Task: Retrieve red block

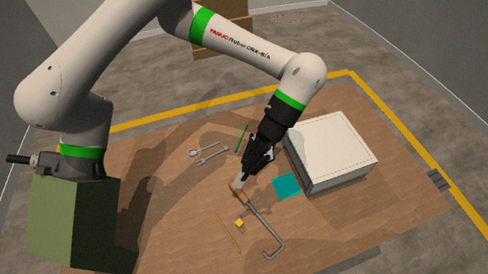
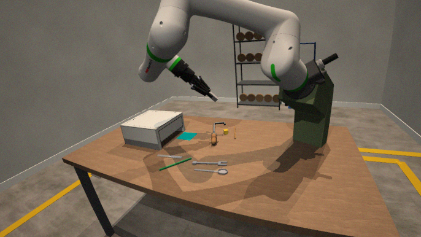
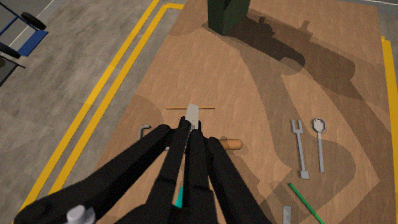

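The white cabinet (image 1: 329, 151) stands at the right of the table, at the left in the exterior view (image 2: 152, 128). The red block is not visible in any view. The teal square (image 1: 286, 186) lies flat in front of the cabinet's opening (image 2: 186, 135); a sliver of it shows between the fingers in the wrist view (image 3: 179, 197). My gripper (image 1: 238, 182) (image 2: 214, 97) is shut and empty, tilted, well above the table. In the wrist view its tips (image 3: 192, 116) are pressed together. Below it lies a hook tool (image 1: 261, 219) with a wooden handle (image 3: 231, 144).
A yellow cube (image 1: 239, 222) and a thin wooden stick (image 1: 228, 233) lie near the hook tool. A fork (image 1: 211, 156), spoon (image 1: 204, 149), green rod (image 1: 241, 138) and a flat grey bar (image 2: 169, 156) lie farther off. The green robot pedestal (image 1: 72, 220) stands at the table's left.
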`<state>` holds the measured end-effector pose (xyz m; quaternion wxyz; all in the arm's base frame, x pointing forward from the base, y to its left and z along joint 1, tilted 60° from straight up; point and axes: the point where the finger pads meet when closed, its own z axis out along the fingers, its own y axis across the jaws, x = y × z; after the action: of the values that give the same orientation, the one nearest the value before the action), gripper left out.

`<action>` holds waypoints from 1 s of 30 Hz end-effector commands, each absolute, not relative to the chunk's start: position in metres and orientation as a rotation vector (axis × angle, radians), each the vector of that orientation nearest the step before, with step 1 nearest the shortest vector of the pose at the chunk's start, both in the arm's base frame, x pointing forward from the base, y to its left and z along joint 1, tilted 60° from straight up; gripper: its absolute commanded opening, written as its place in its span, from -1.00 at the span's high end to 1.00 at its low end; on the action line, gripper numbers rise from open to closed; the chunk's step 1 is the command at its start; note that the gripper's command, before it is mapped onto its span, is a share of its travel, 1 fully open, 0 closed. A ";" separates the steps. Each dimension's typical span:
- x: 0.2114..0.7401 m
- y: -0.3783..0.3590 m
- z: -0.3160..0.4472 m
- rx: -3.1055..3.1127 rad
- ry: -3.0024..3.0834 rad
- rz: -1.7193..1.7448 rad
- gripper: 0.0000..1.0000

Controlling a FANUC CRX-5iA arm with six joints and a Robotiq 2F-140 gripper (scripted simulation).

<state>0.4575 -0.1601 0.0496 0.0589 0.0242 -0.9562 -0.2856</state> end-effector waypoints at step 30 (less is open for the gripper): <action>0.473 -0.078 0.065 -0.311 -3.279 -1.611 1.00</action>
<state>0.4733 -0.0774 0.0645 -0.2586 -0.0817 -0.8640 -0.4242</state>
